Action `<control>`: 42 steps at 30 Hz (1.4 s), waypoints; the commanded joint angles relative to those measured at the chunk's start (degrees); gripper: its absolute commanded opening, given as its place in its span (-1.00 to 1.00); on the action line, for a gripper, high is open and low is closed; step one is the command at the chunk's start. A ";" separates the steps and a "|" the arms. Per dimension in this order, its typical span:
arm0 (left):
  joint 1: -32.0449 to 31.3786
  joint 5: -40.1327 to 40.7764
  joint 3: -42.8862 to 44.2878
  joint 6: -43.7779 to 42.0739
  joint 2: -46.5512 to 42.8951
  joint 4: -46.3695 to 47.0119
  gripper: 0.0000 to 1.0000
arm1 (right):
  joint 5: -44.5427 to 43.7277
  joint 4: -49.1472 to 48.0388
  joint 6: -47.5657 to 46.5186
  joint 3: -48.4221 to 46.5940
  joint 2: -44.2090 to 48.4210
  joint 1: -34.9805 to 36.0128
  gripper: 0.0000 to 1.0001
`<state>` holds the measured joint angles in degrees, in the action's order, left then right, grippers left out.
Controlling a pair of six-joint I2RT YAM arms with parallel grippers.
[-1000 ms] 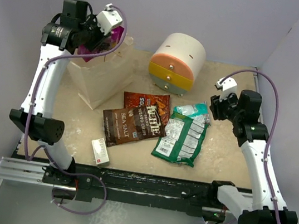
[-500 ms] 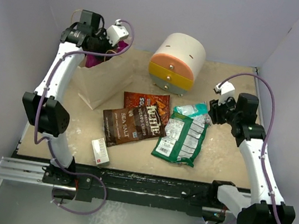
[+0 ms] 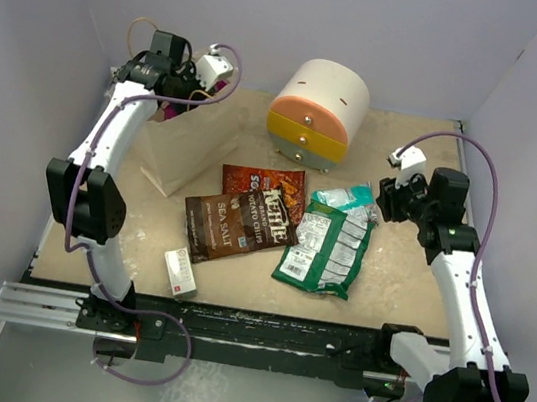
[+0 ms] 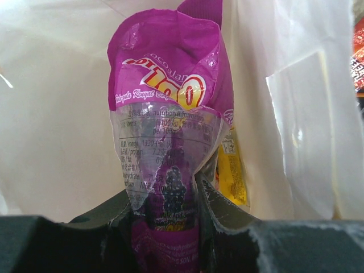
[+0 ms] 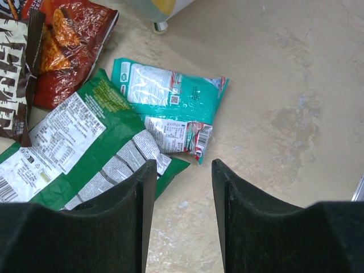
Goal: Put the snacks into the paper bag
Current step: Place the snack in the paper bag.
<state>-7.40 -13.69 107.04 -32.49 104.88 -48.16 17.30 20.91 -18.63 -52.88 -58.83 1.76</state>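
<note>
My left gripper (image 4: 166, 190) is shut on a purple candy packet (image 4: 170, 108) and holds it inside the mouth of the cream paper bag (image 3: 191, 144), whose pale walls fill the left wrist view. A yellow packet (image 4: 232, 170) lies deeper in the bag. On the table lie a red-brown chip bag (image 3: 270, 193), a dark brown chip bag (image 3: 222, 227), a green bag with a white label (image 3: 327, 250) and a teal packet (image 3: 348, 195). My right gripper (image 5: 182, 170) is open and empty, well above the table beside the teal packet (image 5: 170, 94) and the green bag (image 5: 85, 142).
A round white-orange-yellow drawer unit (image 3: 317, 112) stands at the back centre. A small white box (image 3: 180, 272) sits near the front edge at the left. Purple walls close in the table on three sides.
My left arm has swung back and down, carrying the purple packet from above the bag into its mouth. The right arm has barely shifted.
</note>
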 commanded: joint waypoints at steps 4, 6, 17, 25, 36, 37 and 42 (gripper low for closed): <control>0.19 -2.21 0.03 0.77 -2.20 5.99 -0.39 | 2.00 -2.36 -0.17 0.63 1.64 -0.70 -0.07; 0.19 -2.26 0.01 0.45 -2.63 5.73 -0.28 | 2.03 -2.41 -0.17 0.71 2.01 -0.77 -0.06; 0.19 -3.62 0.00 -0.72 -4.42 4.39 -0.06 | 2.91 -2.54 -0.53 1.38 2.58 -0.97 -0.05; 0.19 -2.85 1.40 -1.94 -5.06 2.71 0.17 | 3.09 -2.79 -0.96 1.69 1.87 -0.99 -0.04; 0.19 7.61 0.38 -5.71 -12.50 8.38 0.51 | 2.12 -0.94 -1.27 -1.70 -6.09 -0.97 -0.01; 0.19 8.22 0.10 -5.74 -13.43 8.78 0.55 | 2.98 -0.13 -1.67 -2.08 -7.12 -0.97 0.00; 0.19 7.84 -1.33 -3.97 -18.27 9.68 0.67 | 8.46 6.66 -6.12 -4.32 -13.79 -0.72 0.12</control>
<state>-7.40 -6.83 106.02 -37.17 91.90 -42.15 20.80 22.31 -20.64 -53.58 -69.49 1.06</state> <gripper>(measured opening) 0.815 0.531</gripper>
